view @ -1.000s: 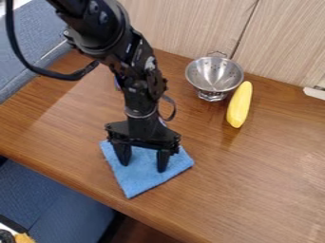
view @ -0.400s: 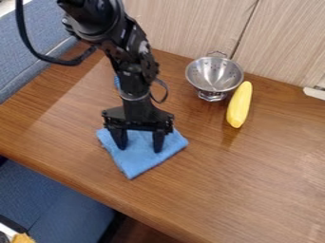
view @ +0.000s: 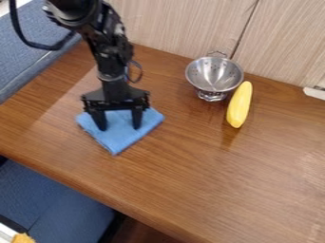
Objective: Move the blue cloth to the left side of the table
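Cloth [view: 120, 140] and gripper [view: 120, 127] shift together since the earlier frames, up and leftward across the view; colander [view: 215, 76] and yellow vegetable [view: 239, 105] keep their places, the vegetable just beside the colander. Cloth lies flat on the table [view: 209, 185], left of the middle, one corner pointing toward the near edge, well apart from the colander.

Gripper stands above the cloth, pointing down. Its two fingers are spread, one toward each side of the cloth, tips down at its surface. Nothing seems pinched between them; no bunched fold shows there. Arm [view: 111, 52] comes in from the top left.

Reading of the hold: a slide rather than a lift. Fingers set wide probably bear down at two places, so the cloth travels under them without swinging round, and friction does the carrying. Cloth being thin and flat, pressing likely serves better than trying to pick up an edge. Its layers look neatly stacked, a good reason to keep the push low and even.

Judged progress: step in hand is the drag, well along, cloth already on the left part of the table. Next move probably calls for a little more leftward travel, then a straight rise to let go. Risks: too light a press and the tips skate over the cloth; too hard and it wrinkles or twists
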`<control>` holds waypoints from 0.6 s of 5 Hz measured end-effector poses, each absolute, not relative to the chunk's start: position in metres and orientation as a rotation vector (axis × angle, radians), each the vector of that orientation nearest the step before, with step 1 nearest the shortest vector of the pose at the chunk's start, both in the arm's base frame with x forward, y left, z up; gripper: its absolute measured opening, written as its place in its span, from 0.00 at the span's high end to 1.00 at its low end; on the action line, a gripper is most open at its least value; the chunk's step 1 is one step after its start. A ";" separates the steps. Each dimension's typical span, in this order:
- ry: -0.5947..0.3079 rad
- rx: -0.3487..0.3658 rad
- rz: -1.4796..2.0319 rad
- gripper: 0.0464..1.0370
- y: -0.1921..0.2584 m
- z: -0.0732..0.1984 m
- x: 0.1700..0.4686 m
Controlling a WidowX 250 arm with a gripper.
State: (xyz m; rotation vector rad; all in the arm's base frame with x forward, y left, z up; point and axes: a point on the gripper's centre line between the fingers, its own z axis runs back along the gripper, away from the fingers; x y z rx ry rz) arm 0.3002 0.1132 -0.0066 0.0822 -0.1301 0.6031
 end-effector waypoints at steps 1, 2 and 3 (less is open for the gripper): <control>-0.120 0.102 0.704 0.04 0.140 -0.007 0.297; -0.122 0.130 0.798 0.04 0.166 -0.006 0.291; -0.111 0.136 0.835 0.04 0.176 -0.007 0.285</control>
